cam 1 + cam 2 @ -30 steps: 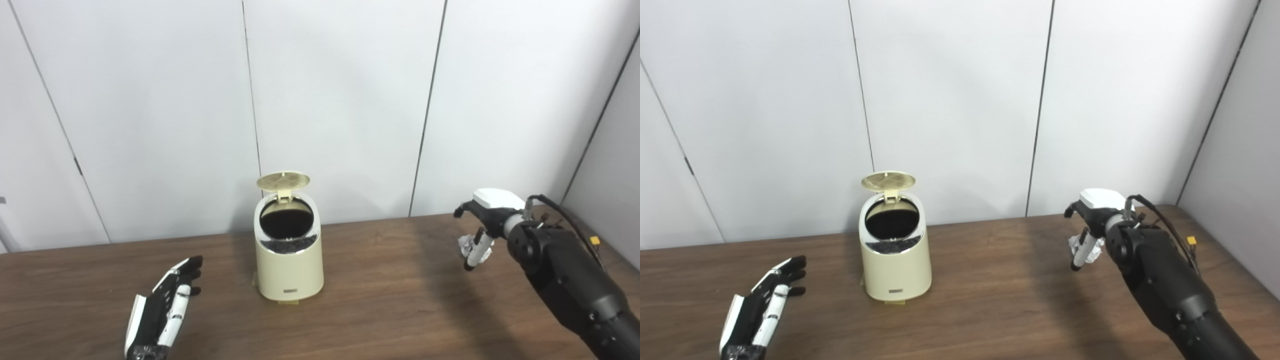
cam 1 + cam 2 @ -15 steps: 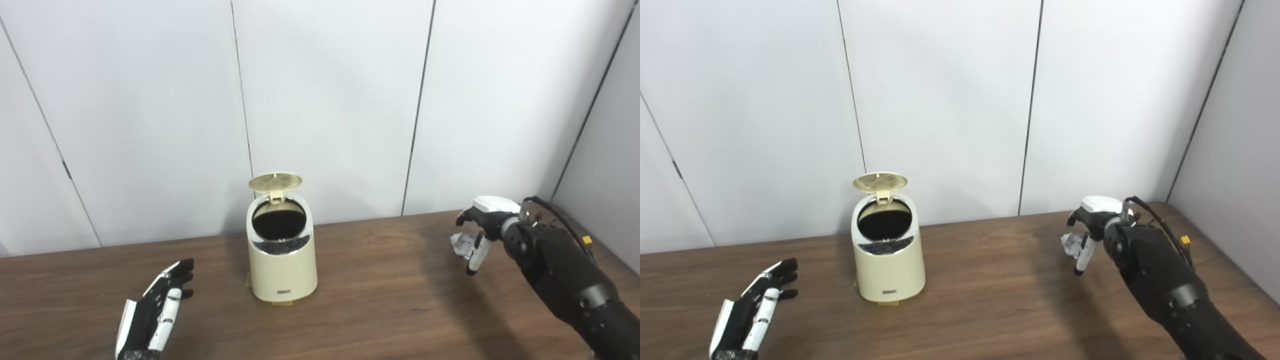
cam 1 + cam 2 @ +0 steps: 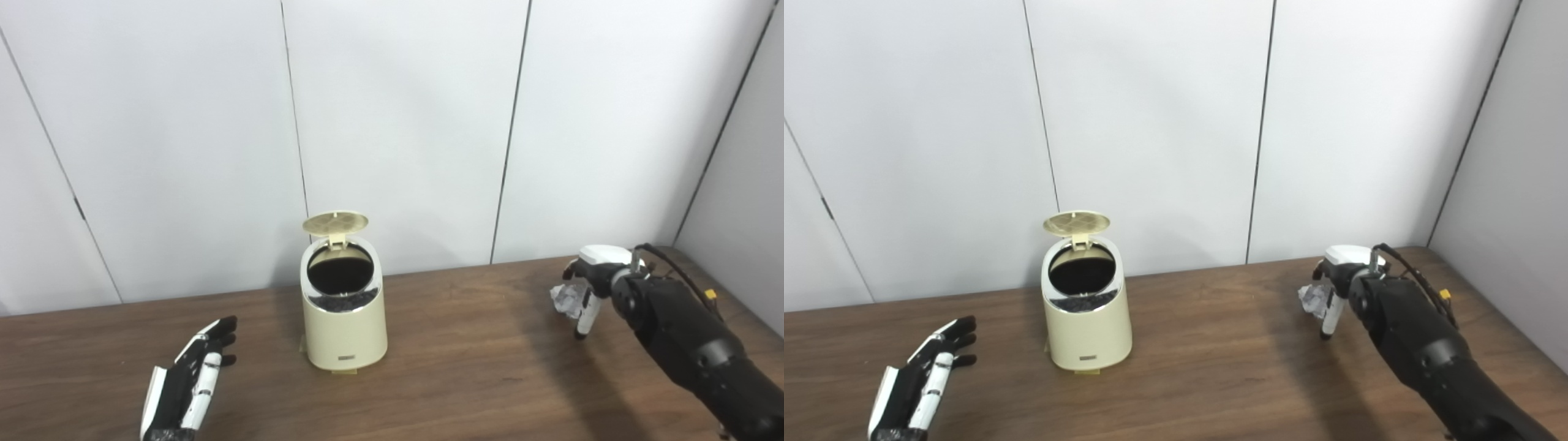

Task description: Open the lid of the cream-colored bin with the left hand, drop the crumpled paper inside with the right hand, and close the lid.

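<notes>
The cream-colored bin (image 3: 346, 334) stands on the brown table (image 3: 465, 380) with its round lid (image 3: 335, 222) flipped up at the back, so the dark opening shows. A crumpled white paper (image 3: 565, 298) lies on the table at the far right. My right hand (image 3: 593, 278) is just right of it, pointing nearly level to the left, fingers reaching above the paper and thumb down beside it, one fingertip (image 3: 579, 332) at the tabletop. The paper is not lifted. My left hand (image 3: 190, 380) is held upright and partly open above the table, left of the bin and apart from it.
White wall panels rise right behind the table's back edge. A grey side wall closes in at the far right, near my right arm (image 3: 686, 343). Bare tabletop stretches between the bin and the paper.
The camera has shifted, moving the whole picture slightly left. My right hand has come down closer to the paper. The bin, its lid and my left hand stay as they were.
</notes>
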Robot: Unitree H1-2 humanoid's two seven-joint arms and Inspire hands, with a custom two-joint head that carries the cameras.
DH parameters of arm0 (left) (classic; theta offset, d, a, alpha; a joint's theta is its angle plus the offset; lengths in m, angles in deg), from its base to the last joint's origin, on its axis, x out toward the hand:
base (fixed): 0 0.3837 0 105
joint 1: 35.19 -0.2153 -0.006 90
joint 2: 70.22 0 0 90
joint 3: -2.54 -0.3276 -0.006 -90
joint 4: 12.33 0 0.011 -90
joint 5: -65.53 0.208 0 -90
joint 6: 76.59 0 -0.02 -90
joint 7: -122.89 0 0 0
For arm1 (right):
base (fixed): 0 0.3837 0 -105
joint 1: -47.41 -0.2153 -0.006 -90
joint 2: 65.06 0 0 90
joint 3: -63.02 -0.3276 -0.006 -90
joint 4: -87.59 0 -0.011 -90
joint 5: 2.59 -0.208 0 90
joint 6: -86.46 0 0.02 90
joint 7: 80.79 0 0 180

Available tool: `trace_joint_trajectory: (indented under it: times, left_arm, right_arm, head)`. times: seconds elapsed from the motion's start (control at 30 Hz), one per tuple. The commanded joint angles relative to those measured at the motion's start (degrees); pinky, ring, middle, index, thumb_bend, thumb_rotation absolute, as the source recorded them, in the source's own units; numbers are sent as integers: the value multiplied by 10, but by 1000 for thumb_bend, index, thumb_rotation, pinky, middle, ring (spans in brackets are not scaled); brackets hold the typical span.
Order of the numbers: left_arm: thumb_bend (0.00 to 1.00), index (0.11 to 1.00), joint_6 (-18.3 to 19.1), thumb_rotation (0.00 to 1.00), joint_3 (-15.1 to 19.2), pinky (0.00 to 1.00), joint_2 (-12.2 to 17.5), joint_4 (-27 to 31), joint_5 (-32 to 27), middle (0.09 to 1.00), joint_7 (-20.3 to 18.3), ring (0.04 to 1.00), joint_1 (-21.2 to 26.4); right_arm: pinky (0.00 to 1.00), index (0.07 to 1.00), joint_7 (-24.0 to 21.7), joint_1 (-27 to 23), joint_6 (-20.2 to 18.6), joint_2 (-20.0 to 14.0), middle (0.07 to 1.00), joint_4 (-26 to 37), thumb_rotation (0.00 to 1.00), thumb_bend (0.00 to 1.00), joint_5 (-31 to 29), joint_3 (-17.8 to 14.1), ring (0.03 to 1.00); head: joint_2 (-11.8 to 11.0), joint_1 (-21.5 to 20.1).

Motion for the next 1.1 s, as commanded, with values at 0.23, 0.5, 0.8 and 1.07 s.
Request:
trace_joint_trajectory:
  times: [0.23,0.5,0.8,1.07]
  left_arm:
    - [212,847,-5,821,3,730,2,40,1,846,2,830,9]
    - [202,841,-4,820,2,713,2,39,6,842,4,823,9]
    - [200,843,-1,828,4,713,2,46,12,843,4,823,7]
    - [205,850,1,833,4,723,3,44,10,849,2,829,6]
  right_arm:
    - [737,825,42,-54,27,-2,894,-51,146,950,-23,9,852]
    - [625,831,50,-63,29,1,893,-67,159,951,-22,25,808]
    - [814,815,46,-62,39,-2,878,-65,151,935,-30,33,876]
    - [955,801,24,-75,39,0,889,-89,213,945,-23,58,910]
  head:
    - [5,2]
    - [6,3]
    - [12,5]
    - [15,5]
